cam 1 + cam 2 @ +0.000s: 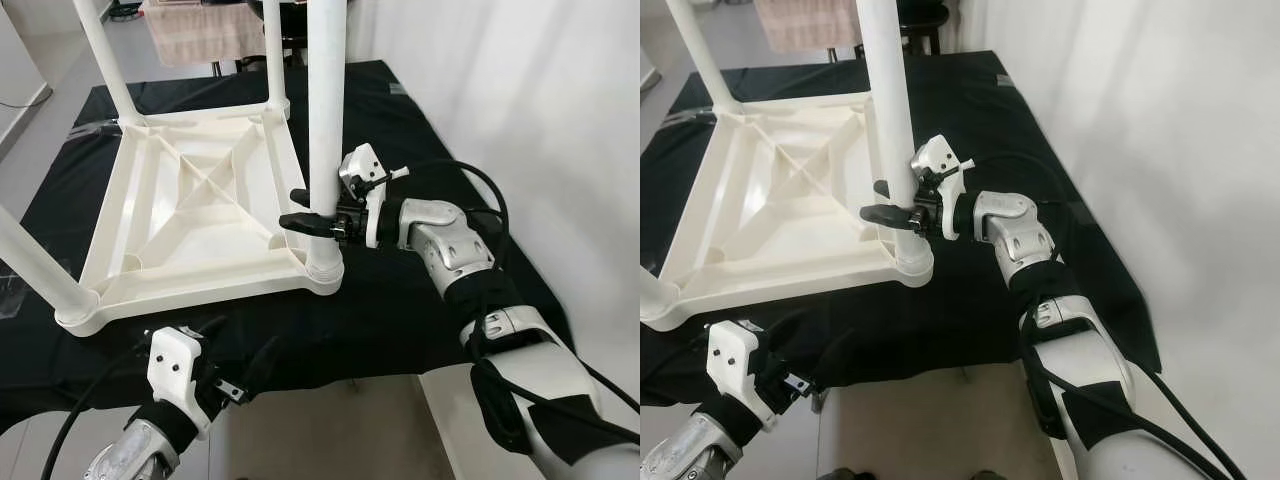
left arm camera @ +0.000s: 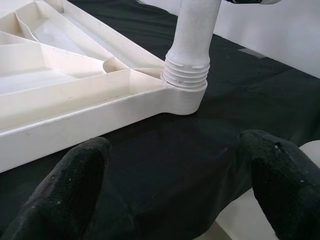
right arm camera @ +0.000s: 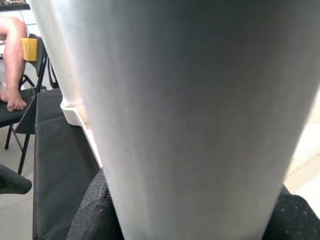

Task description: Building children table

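A white plastic children's table top (image 1: 190, 225) lies upside down on a black cloth, with white legs standing up from its corners. The near-right leg (image 1: 325, 120) stands in its threaded socket (image 2: 186, 80) at the corner. My right gripper (image 1: 306, 209) is shut on this leg a little above the socket, one black finger on each side; in the right wrist view the leg (image 3: 185, 115) stands right against the camera. My left gripper (image 2: 175, 180) is open, low at the near edge of the cloth, its fingers (image 2: 75, 185) pointing at that corner.
The black cloth (image 1: 400, 300) covers a low platform that ends near my body. Other legs rise at the far left (image 1: 110, 60) and near left (image 1: 40, 270). A white wall (image 1: 540, 100) runs along the right. A chair with a person's foot (image 3: 12, 102) on it stands beyond.
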Tool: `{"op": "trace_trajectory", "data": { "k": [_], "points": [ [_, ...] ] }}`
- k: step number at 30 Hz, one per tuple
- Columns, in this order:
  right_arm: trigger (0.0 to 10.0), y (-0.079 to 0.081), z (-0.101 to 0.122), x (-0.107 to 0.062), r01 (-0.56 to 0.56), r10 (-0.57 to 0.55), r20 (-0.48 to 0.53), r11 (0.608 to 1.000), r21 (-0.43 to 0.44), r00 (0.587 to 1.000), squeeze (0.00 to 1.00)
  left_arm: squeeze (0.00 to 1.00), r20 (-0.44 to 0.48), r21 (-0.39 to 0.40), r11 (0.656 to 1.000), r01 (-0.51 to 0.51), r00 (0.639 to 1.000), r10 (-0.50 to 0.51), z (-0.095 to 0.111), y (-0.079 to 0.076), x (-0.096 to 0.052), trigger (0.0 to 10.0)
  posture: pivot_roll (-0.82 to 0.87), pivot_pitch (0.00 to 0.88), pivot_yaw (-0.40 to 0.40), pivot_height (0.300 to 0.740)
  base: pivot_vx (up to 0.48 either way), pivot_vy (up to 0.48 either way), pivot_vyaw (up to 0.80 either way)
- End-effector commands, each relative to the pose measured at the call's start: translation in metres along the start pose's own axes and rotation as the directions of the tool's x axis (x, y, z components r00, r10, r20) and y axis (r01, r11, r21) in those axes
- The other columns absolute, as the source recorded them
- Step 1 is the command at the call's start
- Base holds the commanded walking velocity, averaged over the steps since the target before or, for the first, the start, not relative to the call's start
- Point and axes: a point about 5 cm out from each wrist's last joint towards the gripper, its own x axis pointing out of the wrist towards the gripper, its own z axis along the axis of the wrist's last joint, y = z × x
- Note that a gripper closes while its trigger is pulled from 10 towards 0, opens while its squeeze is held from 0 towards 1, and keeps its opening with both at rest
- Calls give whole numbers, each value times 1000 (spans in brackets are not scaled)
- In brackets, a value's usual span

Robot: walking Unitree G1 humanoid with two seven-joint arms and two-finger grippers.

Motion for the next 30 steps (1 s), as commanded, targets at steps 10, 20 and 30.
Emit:
{"op": "trace_trajectory", "data": {
  "k": [10,20,30],
  "points": [
    [0,74,-97,-4,676,-624,-291,725,133,726,0,0,-2,26,998,-64,998,64,-11,7,2,10000,-44,73,29,740,0,0,0],
    [3098,70,-102,11,638,-595,-247,753,162,765,0,0,-6,81,991,-104,995,104,-11,24,18,10000,-26,0,26,740,0,0,0],
    [10000,38,-28,4,129,-134,37,985,115,990,0,0,-46,70,997,-28,998,32,-21,27,32,10000,-28,0,32,740,0,0,0]
  ]
}}
